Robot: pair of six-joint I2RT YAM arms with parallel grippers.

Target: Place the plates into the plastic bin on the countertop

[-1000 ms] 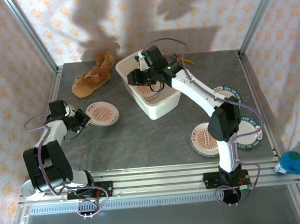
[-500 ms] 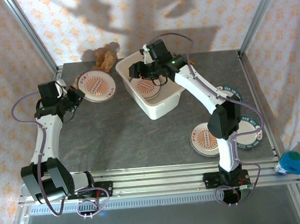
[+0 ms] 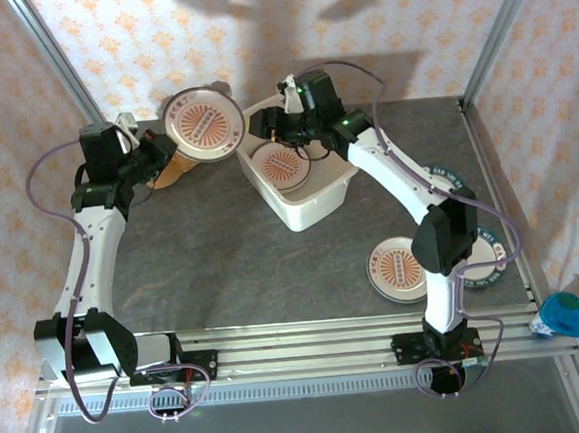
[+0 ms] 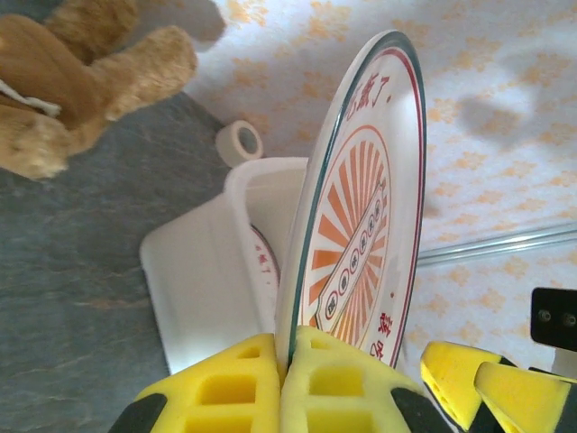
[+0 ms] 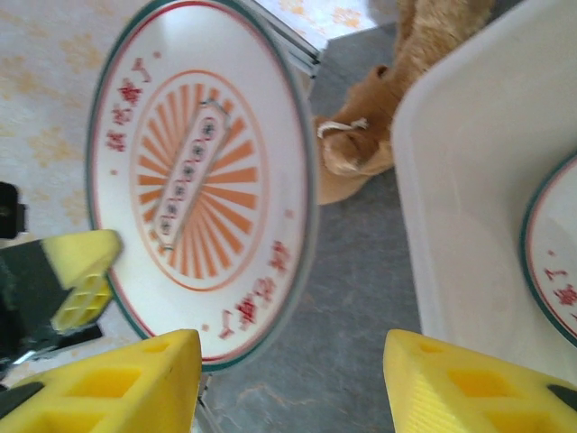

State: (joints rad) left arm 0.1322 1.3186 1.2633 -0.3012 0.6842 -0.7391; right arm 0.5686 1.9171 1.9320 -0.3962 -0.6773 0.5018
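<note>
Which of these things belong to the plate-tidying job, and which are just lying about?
Part of the job: the raised plate, the plate inside the plastic bin, the plates on the countertop.
Just lying about: the plush toy, the tape roll, the blue object beyond the rail.

A raised plate [image 3: 202, 126] with an orange sunburst hangs tilted on edge, its rim pinched in the left gripper [image 4: 281, 379], just left of the white plastic bin [image 3: 314, 207]. A matching plate [image 3: 281, 165] lies flat inside. On the grey countertop [image 3: 234, 271], a third plate [image 3: 396, 269] lies front right near two green-rimmed plates [image 3: 492, 261] (both partly hidden).
</note>
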